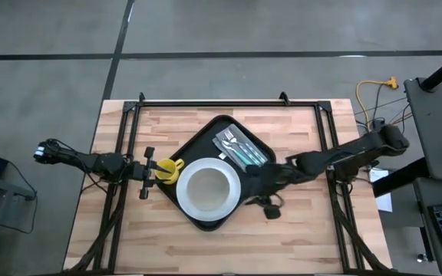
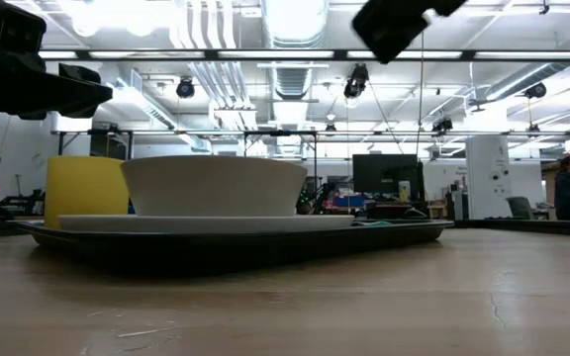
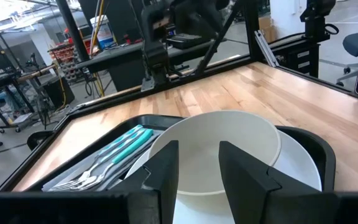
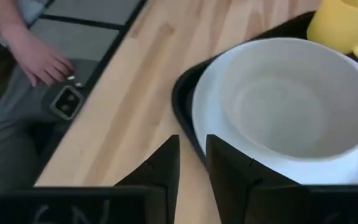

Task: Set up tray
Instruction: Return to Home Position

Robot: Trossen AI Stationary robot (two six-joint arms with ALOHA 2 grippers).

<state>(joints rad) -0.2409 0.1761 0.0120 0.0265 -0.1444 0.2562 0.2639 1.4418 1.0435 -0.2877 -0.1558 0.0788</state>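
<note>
The black tray (image 1: 204, 144) lies askew at the table's middle. On it are a white plate (image 1: 233, 201) carrying a white bowl (image 1: 208, 188), teal-handled cutlery (image 1: 240, 148) on the far part, and a yellow mug (image 1: 169, 170) at its left edge. My left gripper (image 1: 153, 170) is beside and above the mug (image 2: 85, 188), open, holding nothing. In the left wrist view its fingers (image 3: 197, 168) frame the bowl (image 3: 216, 149). My right gripper (image 1: 253, 188) hovers at the tray's right side, narrowly open (image 4: 192, 158), over bare wood by the tray rim (image 4: 182, 106).
In the right wrist view a person's hand (image 4: 42, 62) rests just beyond the table's edge near a small device (image 4: 67, 102). Bare wood lies around the tray on all sides. A black frame rail (image 1: 213, 102) runs along the far edge.
</note>
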